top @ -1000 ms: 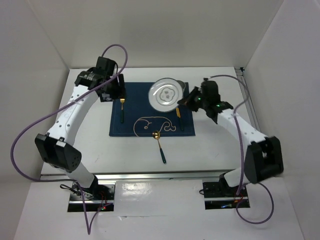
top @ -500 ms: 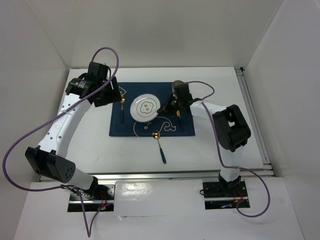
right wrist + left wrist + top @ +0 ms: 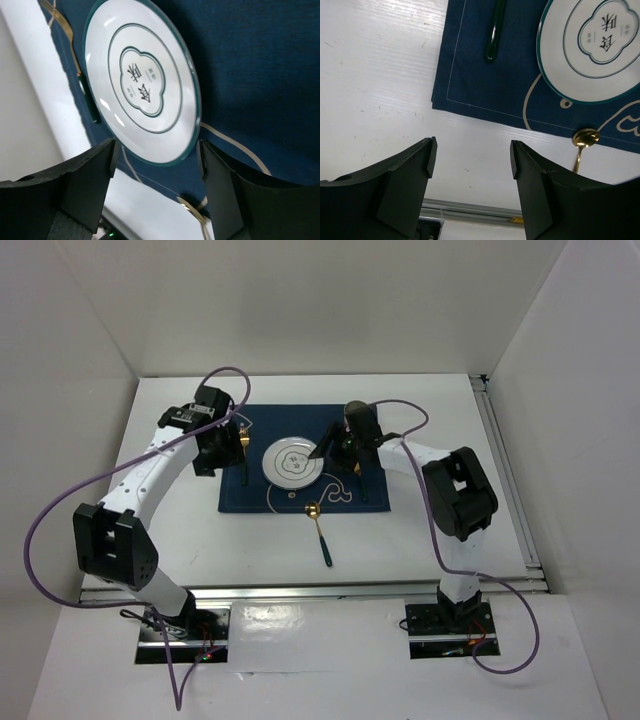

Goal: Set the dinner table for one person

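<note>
- The dinner table [image 3: 170, 530] is the big white top under everything, with both arms at its near edge. We'd say the setting is mostly done
- The blue whale placemat [image 3: 290, 420] lies flat in the middle of the table, a bit toward the far edge. Only the top view shows all of it, while each wrist view catches just a part of it
- The left gripper [image 3: 472, 150] hangs over the mat's near left corner with its claw released and nothing between the fingers
- The right gripper [image 3: 156, 150] sits by the plate's right rim, jaws spread wide and gripping nothing as far as we can tell
- The plate [image 3: 291, 461] rests flat on the mat, left of centre. Looks placed to us
- The spoon [image 3: 320, 530] lies across the mat's near edge, bowl on the cloth and handle out on the bare table. That's the bit we think is left to tidy
- The fork [image 3: 243, 455] lies along the mat's left edge, done
- A dark handle [image 3: 362, 488] lies near the mat's right edge, probably a knife, though it's too small for us to tell
- The characters printed on the plate only read in the wrist views, and from above they're a smudge
</note>
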Action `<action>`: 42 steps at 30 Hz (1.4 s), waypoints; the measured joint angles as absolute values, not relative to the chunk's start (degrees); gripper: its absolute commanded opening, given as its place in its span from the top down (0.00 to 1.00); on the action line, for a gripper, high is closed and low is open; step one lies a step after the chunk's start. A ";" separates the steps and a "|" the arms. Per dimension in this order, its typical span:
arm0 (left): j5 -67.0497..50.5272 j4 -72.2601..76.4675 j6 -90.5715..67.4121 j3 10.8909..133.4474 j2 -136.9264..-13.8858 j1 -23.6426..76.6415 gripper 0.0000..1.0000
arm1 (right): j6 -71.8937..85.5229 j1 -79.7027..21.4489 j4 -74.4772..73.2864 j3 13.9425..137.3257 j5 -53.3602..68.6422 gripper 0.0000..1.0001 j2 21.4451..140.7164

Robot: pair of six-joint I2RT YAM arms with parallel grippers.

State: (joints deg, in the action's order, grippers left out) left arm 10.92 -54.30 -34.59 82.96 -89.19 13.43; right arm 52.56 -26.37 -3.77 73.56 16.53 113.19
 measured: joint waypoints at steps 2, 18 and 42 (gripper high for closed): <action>10.35 -54.28 -34.76 82.08 -89.91 13.41 0.23 | 50.81 -26.61 -5.91 73.56 14.52 0.24 111.55; 10.26 -52.88 -34.52 83.33 -89.82 13.19 0.23 | 35.88 -50.17 -31.31 64.42 -0.27 0.20 95.48; 9.89 -55.57 -32.53 90.35 -88.44 10.98 0.23 | 38.68 -53.41 -43.38 61.65 -5.87 1.00 87.22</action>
State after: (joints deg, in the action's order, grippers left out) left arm 9.89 -55.57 -32.53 90.35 -88.44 10.98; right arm 38.68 -53.41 -43.38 61.65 -5.87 87.22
